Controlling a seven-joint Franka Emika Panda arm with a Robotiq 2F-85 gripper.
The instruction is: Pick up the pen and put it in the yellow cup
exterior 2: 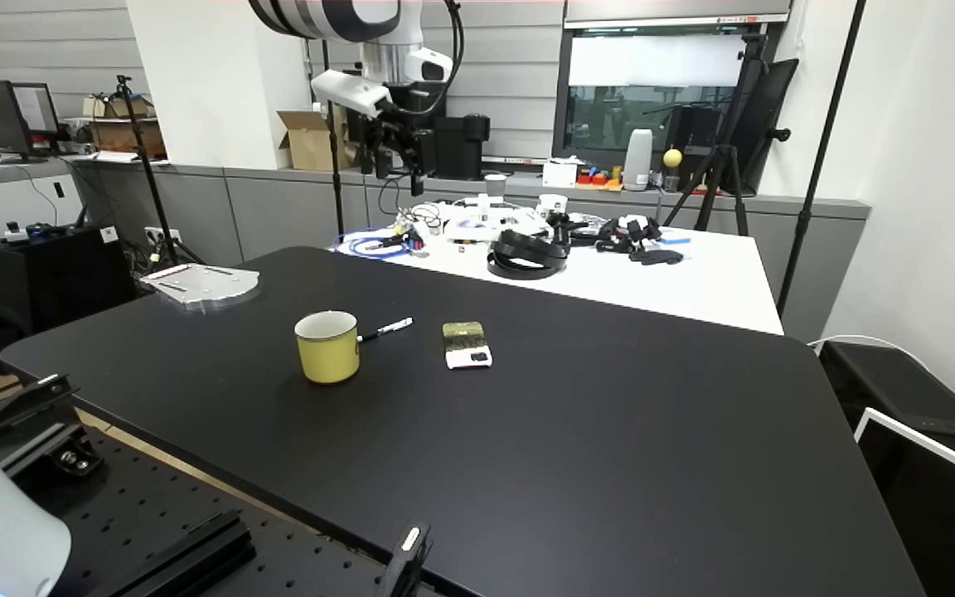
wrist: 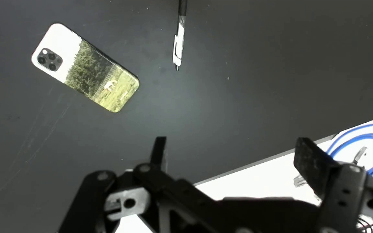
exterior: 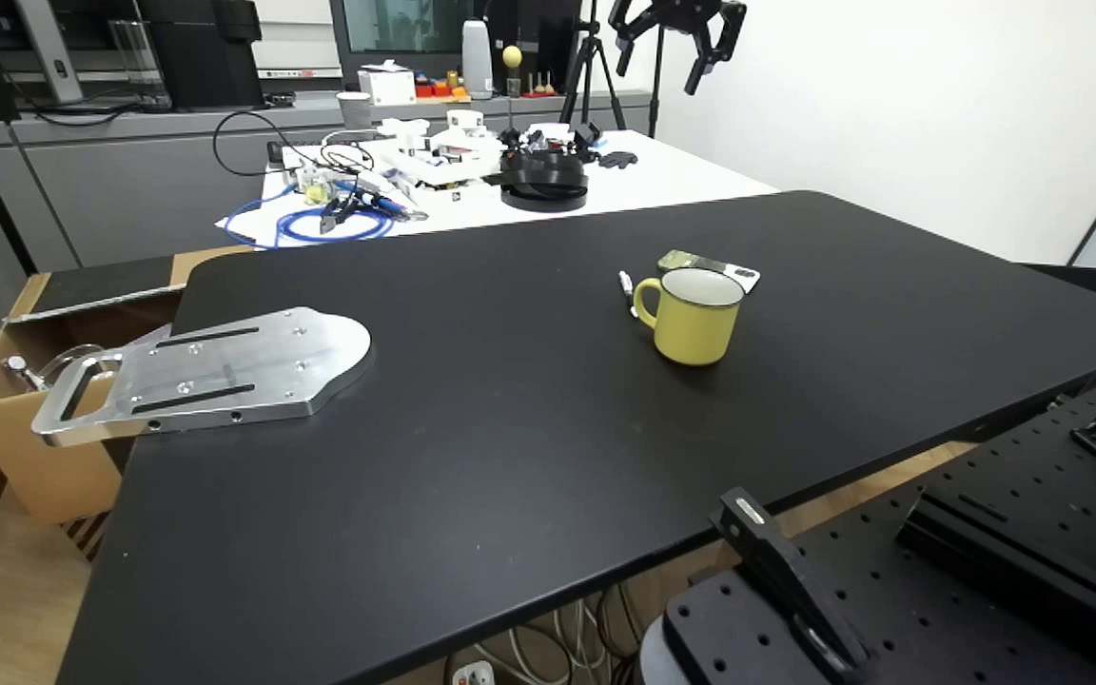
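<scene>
On the black table (exterior 2: 610,431), beside the upright yellow cup (exterior 2: 328,355) and outside it, the pen (exterior 2: 395,326) lies flat; in an exterior view its dark end points toward the cup. In the wrist view its long axis runs nearly straight up and down, the white clip end downward, the dark end cut off at the top. The gripper (wrist: 231,147) hangs high, 2 fingers wide apart, nothing between.

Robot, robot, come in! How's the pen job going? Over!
End effector open, raised, holding nothing. Pen lying on table. Yellow cup close beside it, might crowd the grab; phone lies apart.
</scene>
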